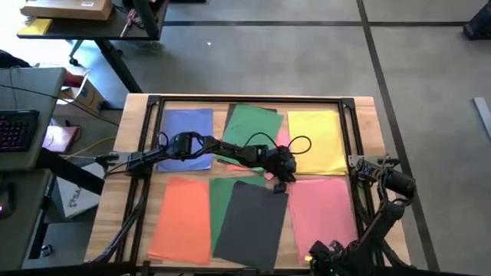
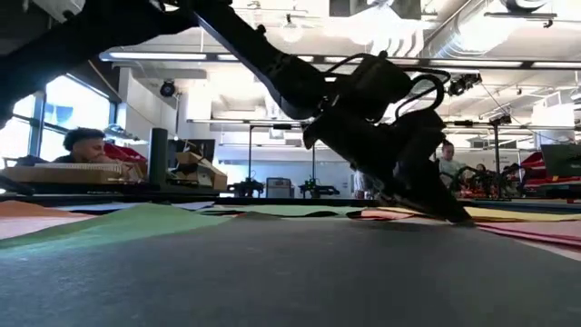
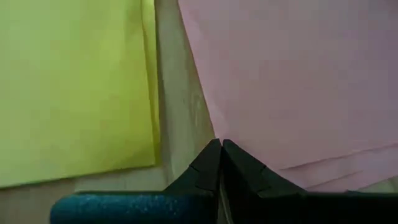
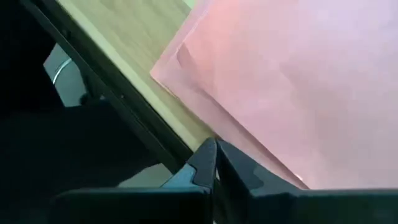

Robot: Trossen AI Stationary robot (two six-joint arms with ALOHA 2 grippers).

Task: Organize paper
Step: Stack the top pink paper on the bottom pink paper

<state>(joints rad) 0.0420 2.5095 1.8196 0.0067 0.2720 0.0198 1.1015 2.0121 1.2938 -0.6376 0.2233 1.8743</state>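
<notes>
The left end effector point(image 1: 281, 178), fingers pressed together and empty, touches down between the yellow paper point(image 1: 316, 141) and pink paper point(image 1: 321, 211); the right end effector point(image 1: 360, 165), likewise closed, waits at the desk's point(image 1: 130, 126) front edge.

Seven patches of coloured paper show on the tabletop point(image 1: 360, 115): one blue point(image 1: 189, 130), one yellow point(image 1: 316, 138), one orange point(image 1: 182, 218), one dark grey point(image 1: 249, 222), one pink point(image 1: 321, 211), and two green point(image 1: 253, 126) point(image 1: 221, 203). Sheets per pile cannot be counted. Two arms are present.
</notes>
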